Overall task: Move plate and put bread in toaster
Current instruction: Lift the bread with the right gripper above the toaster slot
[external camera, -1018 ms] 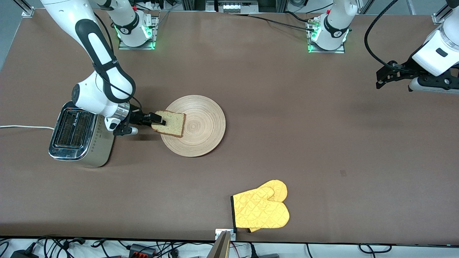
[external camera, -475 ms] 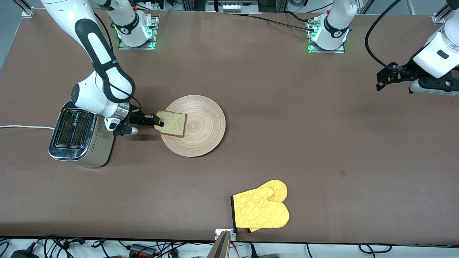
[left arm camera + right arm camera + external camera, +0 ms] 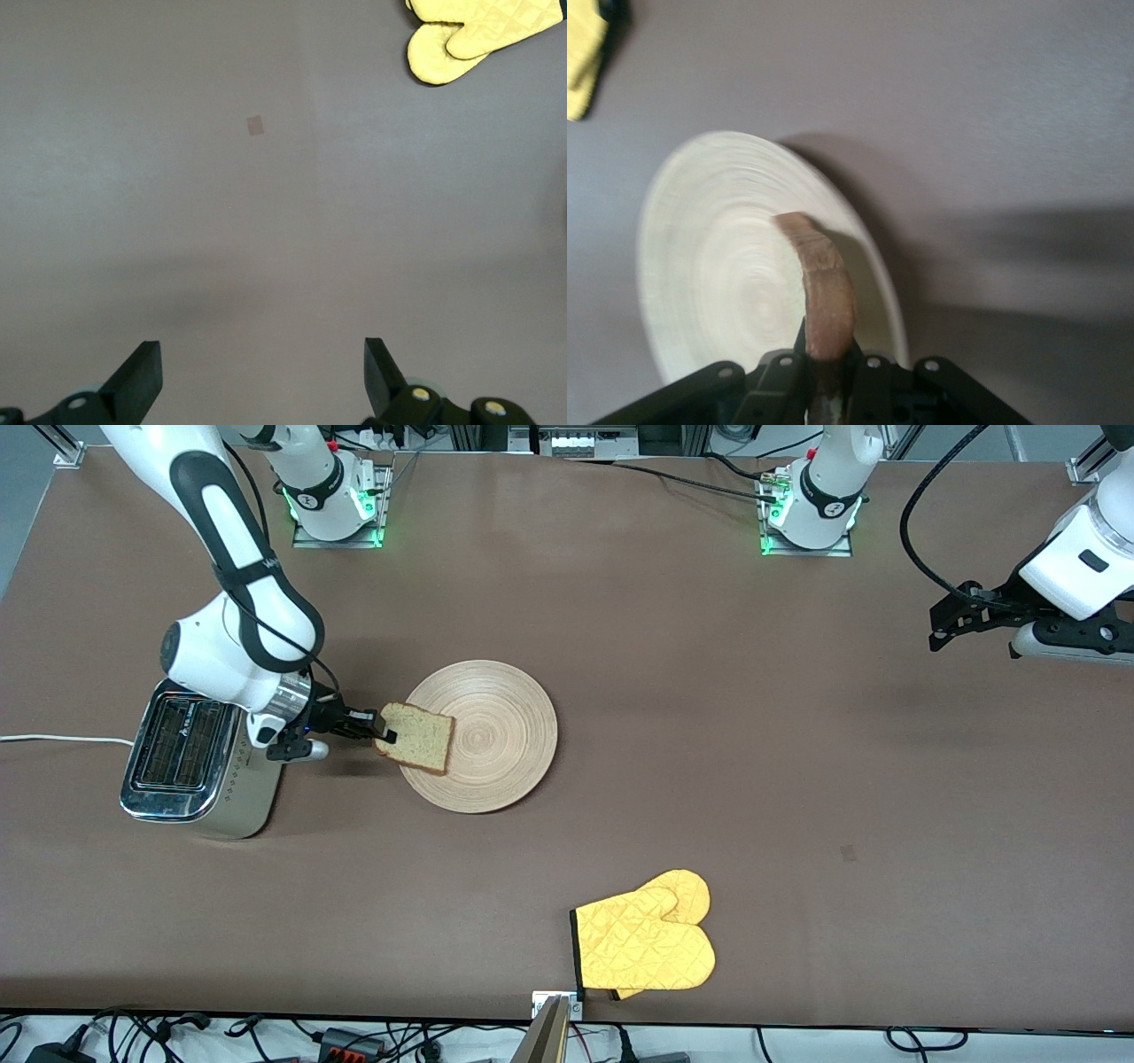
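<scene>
I see the bread [image 3: 416, 738] pinched at its crust by the right gripper's [image 3: 383, 732] fingers, tilted over the plate's [image 3: 496, 735] rim nearest the toaster [image 3: 190, 757]. My left gripper [image 3: 261, 376] waits above bare tabletop [image 3: 709, 691], fingers spread. An oven mitt [image 3: 645, 943] lies nearer the camera.
</scene>
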Tool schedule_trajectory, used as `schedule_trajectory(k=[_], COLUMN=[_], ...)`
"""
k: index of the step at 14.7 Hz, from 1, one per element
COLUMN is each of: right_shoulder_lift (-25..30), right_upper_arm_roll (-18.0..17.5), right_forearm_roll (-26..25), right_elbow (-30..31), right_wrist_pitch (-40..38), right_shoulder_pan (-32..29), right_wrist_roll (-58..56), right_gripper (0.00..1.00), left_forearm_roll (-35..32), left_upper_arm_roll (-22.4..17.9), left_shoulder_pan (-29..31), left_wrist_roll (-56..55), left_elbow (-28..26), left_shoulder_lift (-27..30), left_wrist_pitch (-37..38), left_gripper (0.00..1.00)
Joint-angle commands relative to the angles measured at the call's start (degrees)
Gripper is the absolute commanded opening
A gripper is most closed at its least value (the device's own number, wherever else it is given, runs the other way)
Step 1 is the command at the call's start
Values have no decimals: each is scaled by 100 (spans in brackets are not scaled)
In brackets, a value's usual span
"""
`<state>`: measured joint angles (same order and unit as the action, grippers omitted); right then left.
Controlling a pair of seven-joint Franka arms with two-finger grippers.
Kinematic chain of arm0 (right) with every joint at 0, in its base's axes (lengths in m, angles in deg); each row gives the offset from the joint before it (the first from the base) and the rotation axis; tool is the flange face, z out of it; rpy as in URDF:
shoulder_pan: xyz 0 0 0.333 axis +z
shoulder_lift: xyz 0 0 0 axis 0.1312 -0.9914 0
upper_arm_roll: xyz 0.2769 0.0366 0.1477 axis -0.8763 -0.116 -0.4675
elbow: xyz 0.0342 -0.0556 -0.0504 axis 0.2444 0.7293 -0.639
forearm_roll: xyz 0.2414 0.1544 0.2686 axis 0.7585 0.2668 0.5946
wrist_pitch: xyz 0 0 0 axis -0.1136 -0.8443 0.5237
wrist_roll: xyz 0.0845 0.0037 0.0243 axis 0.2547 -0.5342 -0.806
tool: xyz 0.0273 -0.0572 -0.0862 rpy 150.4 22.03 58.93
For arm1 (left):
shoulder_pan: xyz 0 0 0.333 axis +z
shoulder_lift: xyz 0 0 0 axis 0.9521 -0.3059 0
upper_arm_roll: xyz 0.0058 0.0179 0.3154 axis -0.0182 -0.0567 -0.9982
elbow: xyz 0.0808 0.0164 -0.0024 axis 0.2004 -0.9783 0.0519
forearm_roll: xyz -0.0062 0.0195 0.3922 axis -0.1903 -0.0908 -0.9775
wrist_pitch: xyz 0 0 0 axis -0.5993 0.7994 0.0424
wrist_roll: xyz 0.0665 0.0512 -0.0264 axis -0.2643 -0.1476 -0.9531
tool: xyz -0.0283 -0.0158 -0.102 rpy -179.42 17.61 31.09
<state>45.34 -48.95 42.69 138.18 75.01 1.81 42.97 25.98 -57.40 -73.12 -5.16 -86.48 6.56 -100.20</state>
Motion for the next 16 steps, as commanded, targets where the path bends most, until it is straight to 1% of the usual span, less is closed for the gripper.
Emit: schedule_trajectory(k=[1, 2, 3, 4, 6, 7, 10, 11, 12, 13, 15, 16], right_shoulder_lift=[342, 369, 369, 343, 290, 290, 272, 194, 141, 71, -17, -113], right_upper_arm_roll=[361, 475, 598, 713, 863, 942, 1372, 1425, 1426, 1426, 1408, 1408], right_forearm_roll=[-699, -1218, -1667, -2063, -2924, -3233, -3648, -3953, -4365, -4761, -5255, -5388], right_elbow=[-429, -771, -1209, -1796, -2721, -3065, -4067, -4357, -4630, -4780, -4799, -4799], right_wrist_pitch=[-899, -1302, -1863, -2565, -3788, -4281, -5653, -5936, -6112, -6219, -6167, -6141], right_shoulder_pan=[-38, -55, -64, -73, -82, -99, -170, -170, -170, -170, -126, -126], right_wrist_roll=[617, 897, 1274, 1722, 2112, 2191, 2227, 2227, 2210, 2201, 2210, 2219], right_gripper=[0, 0, 0, 0, 0, 0, 0, 0, 0, 0, 0, 0], left_forearm_roll=[-5, -5, -5, -14, -14, -14, -31, -32, -32, -32, -32, -32], left_upper_arm_roll=[53, 53, 61, 61, 61, 61, 79, 79, 88, 88, 88, 96], left_shoulder_pan=[-22, -30, -22, -22, -22, -22, -22, -22, -30, -30, -30, -30], left_wrist_roll=[-54, -54, -54, -54, -54, -54, -54, -54, -54, -54, -54, -54], left_elbow=[178, 178, 178, 178, 178, 178, 178, 178, 178, 178, 178, 178], left_shoulder_lift=[-95, -95, -95, -95, -95, -95, -95, -95, -95, -95, -95, -95], left_wrist_pitch=[72, 81, 81, 81, 72, 55, 55, 55, 55, 55, 55, 63], left_gripper=[100, 100, 100, 100, 100, 100, 100, 100, 100, 100, 100, 100])
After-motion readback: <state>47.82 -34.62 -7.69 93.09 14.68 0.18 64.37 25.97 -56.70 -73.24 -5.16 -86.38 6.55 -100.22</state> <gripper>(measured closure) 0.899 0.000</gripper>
